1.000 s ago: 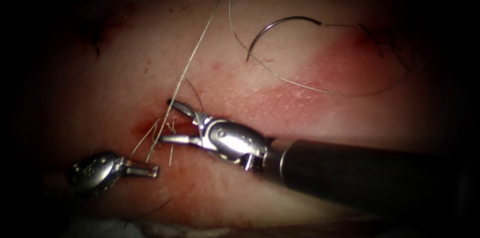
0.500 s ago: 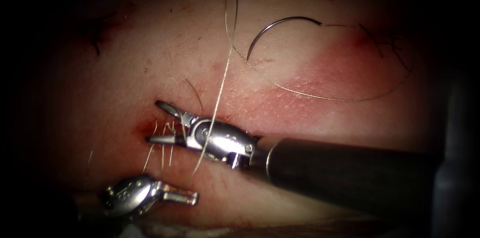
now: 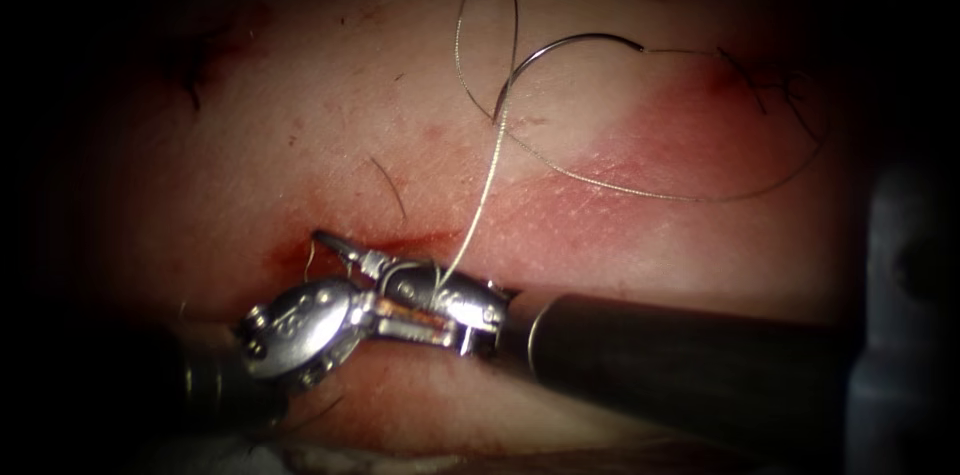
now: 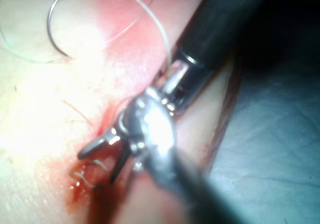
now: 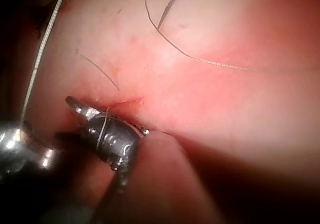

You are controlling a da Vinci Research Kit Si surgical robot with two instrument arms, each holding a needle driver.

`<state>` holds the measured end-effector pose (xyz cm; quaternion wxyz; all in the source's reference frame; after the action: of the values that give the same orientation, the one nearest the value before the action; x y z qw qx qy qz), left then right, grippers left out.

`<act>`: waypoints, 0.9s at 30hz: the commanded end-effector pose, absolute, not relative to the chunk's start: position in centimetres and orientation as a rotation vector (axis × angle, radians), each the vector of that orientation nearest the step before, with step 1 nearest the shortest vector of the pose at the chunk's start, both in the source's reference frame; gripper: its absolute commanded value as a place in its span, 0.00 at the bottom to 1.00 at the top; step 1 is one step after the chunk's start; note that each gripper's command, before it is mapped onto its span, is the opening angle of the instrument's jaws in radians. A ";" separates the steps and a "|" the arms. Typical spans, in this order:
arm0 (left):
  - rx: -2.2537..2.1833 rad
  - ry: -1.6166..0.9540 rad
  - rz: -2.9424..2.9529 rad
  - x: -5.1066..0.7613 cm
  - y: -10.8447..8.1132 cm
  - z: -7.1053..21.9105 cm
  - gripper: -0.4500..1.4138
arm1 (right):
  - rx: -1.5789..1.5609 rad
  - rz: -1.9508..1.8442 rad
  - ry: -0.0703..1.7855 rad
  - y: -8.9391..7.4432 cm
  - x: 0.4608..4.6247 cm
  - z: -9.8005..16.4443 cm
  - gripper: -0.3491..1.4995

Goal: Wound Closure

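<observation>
Right now your right tool (image 4: 97, 165) has its jaws spread wide over the cut (image 3: 410, 240), gripping nothing; the left wrist view shows both of them, while in the endoscope view your left tool (image 3: 445, 333) covers the lower one. That left tool's jaws are pressed together on the thread (image 3: 490, 165), which crosses the right tool's wrist. The needle (image 3: 575, 37) lies free on the tissue (image 3: 300, 135), up and right of the cut. Red fluid (image 3: 290, 257) stains the cut's left end. A pale cloth (image 4: 270, 134) borders the tissue.
</observation>
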<state>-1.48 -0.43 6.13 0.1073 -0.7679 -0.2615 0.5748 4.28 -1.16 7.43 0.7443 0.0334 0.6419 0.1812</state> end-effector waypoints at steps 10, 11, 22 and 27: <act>-2.285 -0.772 1.673 -1.49 0.0 6.1 0.00 | 0.109 0.328 1.407 -1.4 4.37 7.4 0.87; -2.278 -0.768 1.686 -1.48 0.1 6.2 0.00 | 0.113 0.316 1.412 -1.4 4.35 7.4 0.87; -2.251 -0.738 1.768 -1.44 0.3 7.0 0.14 | 0.152 0.236 1.450 -1.5 4.21 7.4 0.84; -2.205 -0.724 1.831 -1.42 0.2 7.2 0.26 | 0.178 0.214 1.491 -1.5 4.16 7.3 0.84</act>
<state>-1.37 0.27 7.17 0.0902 -0.7412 -0.2433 0.6191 4.09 -1.42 7.22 0.7257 0.0804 0.6767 0.0942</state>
